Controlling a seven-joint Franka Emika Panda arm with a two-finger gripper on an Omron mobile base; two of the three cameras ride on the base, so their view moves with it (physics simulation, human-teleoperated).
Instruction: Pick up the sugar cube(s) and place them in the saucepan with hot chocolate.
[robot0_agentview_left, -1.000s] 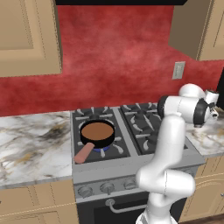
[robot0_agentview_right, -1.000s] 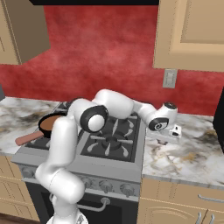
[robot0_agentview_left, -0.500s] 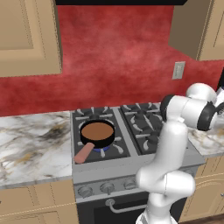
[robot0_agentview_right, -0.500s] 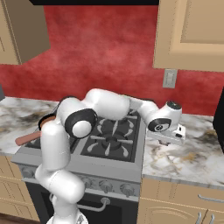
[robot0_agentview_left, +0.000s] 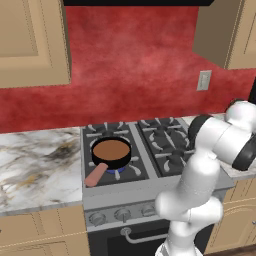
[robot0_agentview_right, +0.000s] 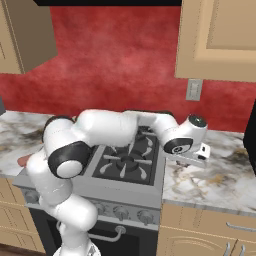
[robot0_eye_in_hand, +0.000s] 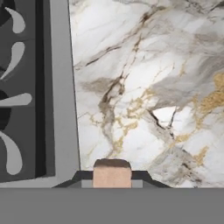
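While the saucepan with hot chocolate is seen on the front left burner of the stove, its salmon-pink handle angled out towards the stove's front left corner, the arm is stretched the other way, over the marble counter to the right of the stove. In the hand view a small tan sugar cube is seen clamped between the two dark fingertips, so the gripper is judged to be nearly closed on that cube, held narrow because the cube itself is small. Below the hand, veined marble is seen, with the stove's grey right edge and the black grates running along the left of that view; the hand is therefore placed over the counter's left part, just beside the stove's right edge. From the right base view the hand is seen above the counter rather than resting on it, which suggests that the pick is done and the carry is in hand. A sweep across the whole stove top to the pan is still called for, and the brown liquid leaves a wide enough target for a drop from above. No further cubes can be made out on the visible marble.
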